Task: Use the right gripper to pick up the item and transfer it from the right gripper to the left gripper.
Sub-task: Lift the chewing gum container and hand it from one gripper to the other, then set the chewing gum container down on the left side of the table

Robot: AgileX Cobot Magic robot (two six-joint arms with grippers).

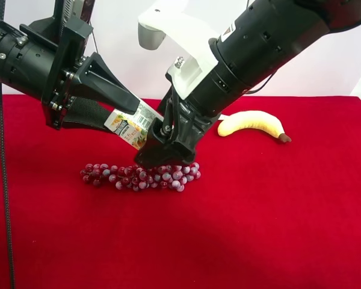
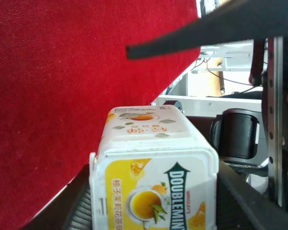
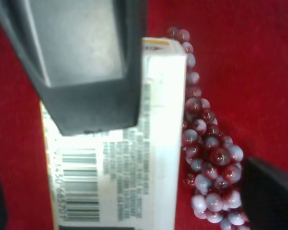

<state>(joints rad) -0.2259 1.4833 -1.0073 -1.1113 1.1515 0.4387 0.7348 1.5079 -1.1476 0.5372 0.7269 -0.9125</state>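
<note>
Exterior high view, near to far. The red desk carries everything. A bunch of grapes lies on it near centre.

At 12 o'clock of the grapes is the Doublemint box, held off the desk and tilted, its low end toward 4 o'clock.

The left pincer comes in from 9 o'clock and is clamped on the box's printed end. The left wrist view shows a black finger tight against each side.

The right pincer reaches down from 1 o'clock, tips just over the grapes. In the right wrist view its fingers stand wide apart, neither touching the box, with the barcode face between them.

The banana lies farther back, at 3 o'clock of the box and well apart from it.
</note>
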